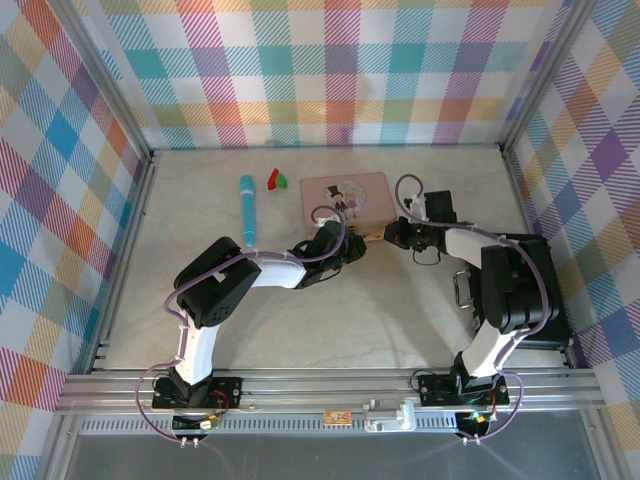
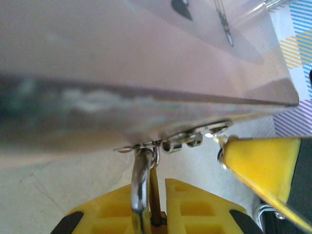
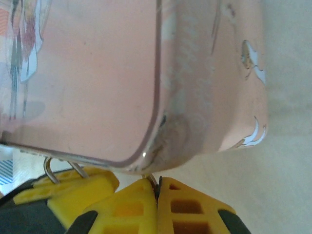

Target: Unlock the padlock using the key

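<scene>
padlock [image 2: 139, 189] hung, clamped — key [image 3: 154, 181] pinched

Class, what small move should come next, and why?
Probably slide the right fingers across so the key meets the padlock, held by the left fingers at the hasp of the box; the key tip sits at the box edge, apart from it.

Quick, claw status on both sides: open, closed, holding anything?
Left claw: closed on the padlock.
Right claw: closed, pinching the thin key at its tips.
</scene>
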`<state>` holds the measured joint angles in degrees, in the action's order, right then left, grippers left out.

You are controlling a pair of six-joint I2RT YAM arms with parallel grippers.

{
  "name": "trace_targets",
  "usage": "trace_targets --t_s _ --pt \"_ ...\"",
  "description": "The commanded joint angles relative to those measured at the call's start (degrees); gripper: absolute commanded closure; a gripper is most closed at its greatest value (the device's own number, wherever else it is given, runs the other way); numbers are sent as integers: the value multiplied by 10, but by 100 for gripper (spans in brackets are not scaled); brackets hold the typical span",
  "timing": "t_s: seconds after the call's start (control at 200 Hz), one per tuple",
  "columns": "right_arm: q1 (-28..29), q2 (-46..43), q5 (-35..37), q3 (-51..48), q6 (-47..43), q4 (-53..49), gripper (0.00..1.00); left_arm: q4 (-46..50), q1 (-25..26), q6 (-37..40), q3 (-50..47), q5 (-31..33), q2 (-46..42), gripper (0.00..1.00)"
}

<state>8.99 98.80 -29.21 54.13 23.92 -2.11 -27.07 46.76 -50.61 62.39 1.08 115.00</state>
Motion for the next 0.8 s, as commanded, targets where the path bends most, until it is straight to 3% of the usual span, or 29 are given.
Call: trace_targets --t_s 0.0,0.215,0.465,0.795 --pt "-7 23 3 53 -42 20 100 0 22 4 3 -34 -4 100" --pt "-6 57 -35 108 -76 -10 100 -8 23 -19 39 -16 42 94" --pt "-6 81 -56 140 -92 -23 100 -5 20 -30 72 -11 79 77" --pt "-7 1 -62 84 -95 -60 100 -30 -6 -55 -20 -2 -15 52"
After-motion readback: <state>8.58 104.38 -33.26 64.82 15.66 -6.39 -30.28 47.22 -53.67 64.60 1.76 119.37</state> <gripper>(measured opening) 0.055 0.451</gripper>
